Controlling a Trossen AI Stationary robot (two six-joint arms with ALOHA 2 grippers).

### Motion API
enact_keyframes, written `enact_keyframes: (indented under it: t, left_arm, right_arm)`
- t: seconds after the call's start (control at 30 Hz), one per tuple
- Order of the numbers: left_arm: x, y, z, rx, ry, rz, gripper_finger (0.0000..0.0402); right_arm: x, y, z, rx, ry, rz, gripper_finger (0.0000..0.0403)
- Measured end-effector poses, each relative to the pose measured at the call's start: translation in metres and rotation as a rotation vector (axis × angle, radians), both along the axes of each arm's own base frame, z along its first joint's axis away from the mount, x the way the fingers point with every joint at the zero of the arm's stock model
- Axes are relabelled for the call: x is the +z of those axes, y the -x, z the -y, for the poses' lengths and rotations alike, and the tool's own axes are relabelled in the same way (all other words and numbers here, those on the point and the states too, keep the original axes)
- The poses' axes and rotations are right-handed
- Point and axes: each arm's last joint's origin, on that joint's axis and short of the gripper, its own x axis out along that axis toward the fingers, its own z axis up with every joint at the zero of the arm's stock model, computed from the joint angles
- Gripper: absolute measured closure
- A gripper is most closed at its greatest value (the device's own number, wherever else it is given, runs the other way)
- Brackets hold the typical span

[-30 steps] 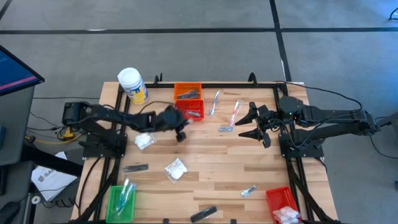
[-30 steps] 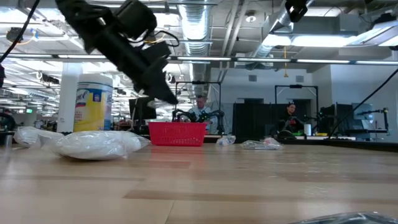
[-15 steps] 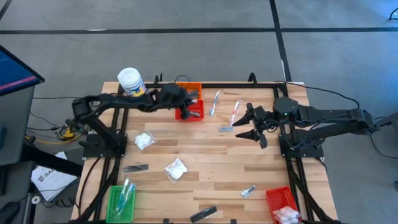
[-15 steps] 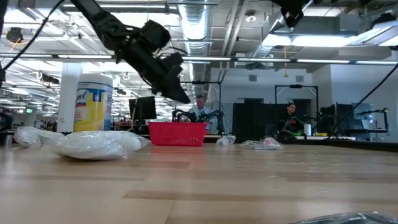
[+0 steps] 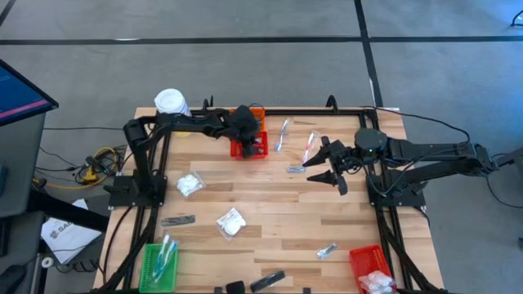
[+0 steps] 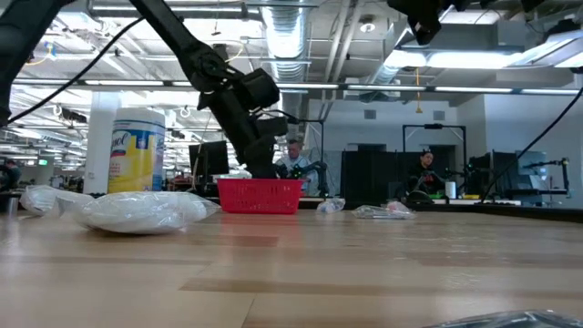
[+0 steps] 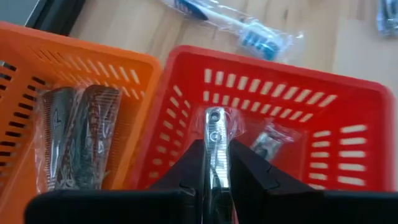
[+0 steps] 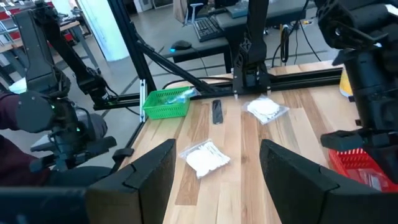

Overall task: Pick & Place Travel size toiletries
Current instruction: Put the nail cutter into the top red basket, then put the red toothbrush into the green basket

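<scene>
From above, the wooden slatted table (image 5: 270, 204) carries scattered packets, and the left gripper (image 5: 245, 129) hangs over the red plastic basket (image 5: 255, 147). Only the left wrist view reveals its fingers (image 7: 186, 171) clamped on a wrapped silver nail clipper (image 7: 216, 134) above that basket. The right gripper (image 5: 325, 166) hovers spread, empty, near mid-table.
</scene>
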Motion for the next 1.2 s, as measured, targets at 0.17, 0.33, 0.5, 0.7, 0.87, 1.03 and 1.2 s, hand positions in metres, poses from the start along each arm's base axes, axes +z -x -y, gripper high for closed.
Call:
enact_keyframes:
  t: [0.17,0.33,0.5,0.7,0.87,1.03,1.2]
  left_arm:
    - [-0.004,0.000,-0.002,0.001,0.013,-0.006,0.0356]
    - [-0.004,0.000,-0.002,0.001,0.016,-0.006,0.0335]
    - [-0.004,-0.001,0.000,-0.008,0.015,-0.006,0.0310]
    - [-0.003,-0.003,0.005,0.025,-0.042,-0.045,0.0277]
    - [0.017,0.002,0.013,0.035,-0.083,-0.038,0.0256]
    - [0.057,0.007,0.027,0.015,-0.126,0.058,0.0248]
    - [0.099,0.015,0.049,-0.004,-0.157,0.183,0.0247]
  right_arm:
    - [0.000,0.000,0.000,0.000,0.000,-0.002,0.0178]
    - [0.000,0.000,0.000,0.000,0.000,-0.002,0.0178]
    - [0.000,0.000,0.000,0.000,0.000,-0.002,0.0178]
    - [0.000,0.000,0.000,0.000,0.000,-0.004,0.0178]
    - [-0.001,0.000,0.000,0.000,-0.001,-0.014,0.0178]
    - [-0.002,0.000,0.000,0.000,-0.001,-0.021,0.0178]
    - [-0.002,0.000,0.000,0.000,-0.001,-0.020,0.0178]
